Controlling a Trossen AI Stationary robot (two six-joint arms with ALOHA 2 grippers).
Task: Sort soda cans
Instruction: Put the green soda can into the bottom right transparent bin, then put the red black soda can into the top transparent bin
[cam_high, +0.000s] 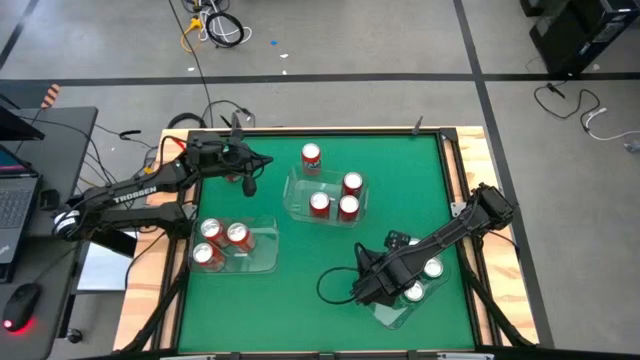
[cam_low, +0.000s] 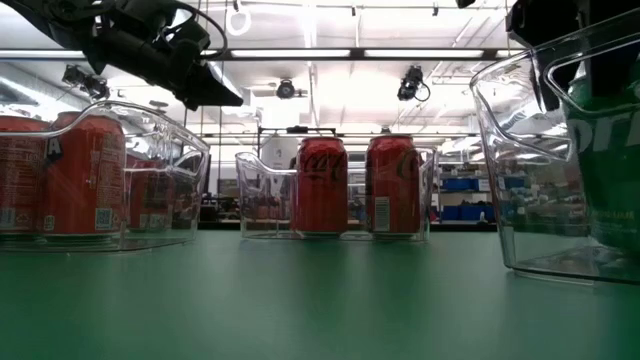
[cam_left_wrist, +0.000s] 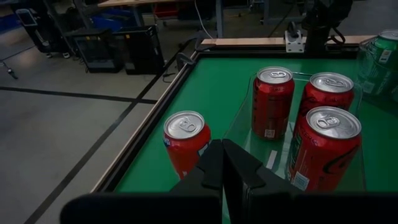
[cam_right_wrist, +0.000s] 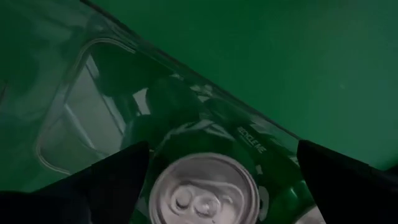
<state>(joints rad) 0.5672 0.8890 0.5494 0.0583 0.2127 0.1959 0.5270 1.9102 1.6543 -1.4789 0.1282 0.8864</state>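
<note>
Green surface (cam_high: 300, 300) w/ three clear plastic bins on it. Near-left bin (cam_high: 262, 255) holds three red cans (cam_high: 222, 241). Middle bin (cam_high: 298, 196), toward the far side, holds three more red cans (cam_high: 340, 199); one lone red can (cam_high: 311, 155) stands on the bare surface just outside that bin's far edge. Right bin (cam_high: 392, 314), near-right corner, holds green cans (cam_high: 432, 268), partly covered by the right arm. A black cable (cam_high: 335, 285) loops from the right gripper above the surface just left of that bin. Off the surface, left: a laptop (cam_high: 12, 195) and a mouse (cam_high: 20, 305) on a side desk; cables on the floor beyond.

Left gripper (cam_high: 250, 180) hangs over the far-left part of the surface, arm reaching in from the left edge, fingers (cam_left_wrist: 233, 168) pressed together, holding nothing. In its wrist view the lone red can (cam_left_wrist: 185, 140) sits just past the fingertips, the middle bin's cans (cam_left_wrist: 308, 121) beside it.

Right gripper (cam_high: 375, 285) is over the right bin, arm stretched diagonally from the far-right corner, pointing down. Fingers (cam_right_wrist: 109, 180) spread wide either side of a green can's silver top (cam_right_wrist: 205, 190); not gripping it.

Writing: "TROSSEN" in white on the left arm (cam_high: 130, 192). Low view shows Coca-Cola script on the middle bin's red cans (cam_low: 322, 185), and part of a Sprite logo on a green can (cam_low: 605, 150) at right. Small "RECYCLE ME" print on a green can in the right bin.
</note>
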